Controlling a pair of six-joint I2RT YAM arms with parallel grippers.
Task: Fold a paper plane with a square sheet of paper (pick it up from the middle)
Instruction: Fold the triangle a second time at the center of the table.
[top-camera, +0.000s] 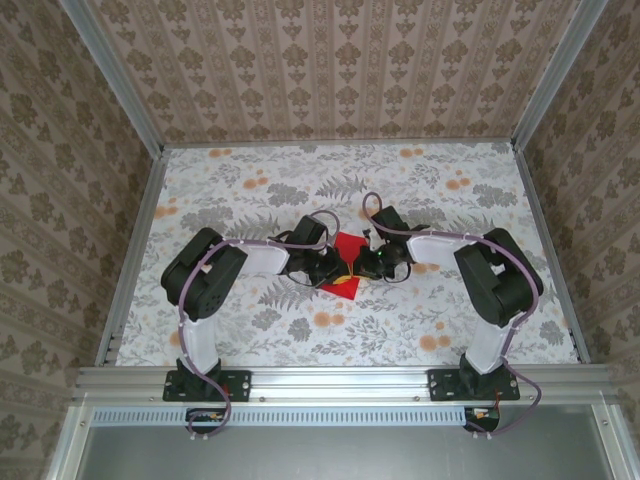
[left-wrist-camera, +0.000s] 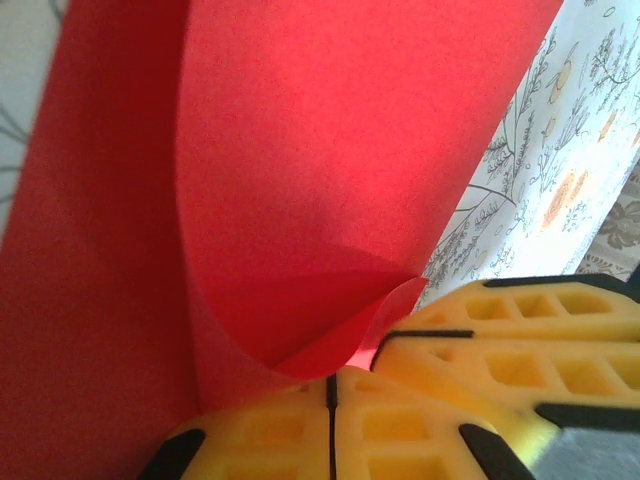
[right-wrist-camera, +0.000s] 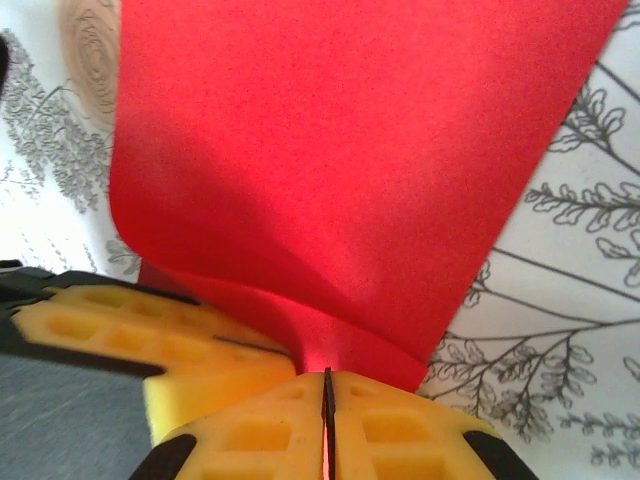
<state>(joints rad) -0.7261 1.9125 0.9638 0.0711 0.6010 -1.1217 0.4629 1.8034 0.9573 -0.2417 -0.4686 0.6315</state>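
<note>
The red square sheet of paper (top-camera: 346, 262) sits at the middle of the table, lifted and curved between both grippers. My left gripper (top-camera: 333, 268) comes at it from the left, my right gripper (top-camera: 366, 264) from the right, their tips nearly touching. In the left wrist view the yellow jaws (left-wrist-camera: 330, 385) are pressed together on a curled fold of the sheet (left-wrist-camera: 300, 200); the right gripper's fingers (left-wrist-camera: 500, 335) show beside them. In the right wrist view the jaws (right-wrist-camera: 326, 378) are shut on a pinched ridge of the sheet (right-wrist-camera: 340, 160), with the left gripper's fingers (right-wrist-camera: 150, 335) at the left.
The table wears a floral cloth (top-camera: 250, 185) and is walled by patterned panels on three sides. A metal rail (top-camera: 340, 378) with both arm bases runs along the near edge. Both arms' elbows (top-camera: 205, 270) fold outward to either side of the paper.
</note>
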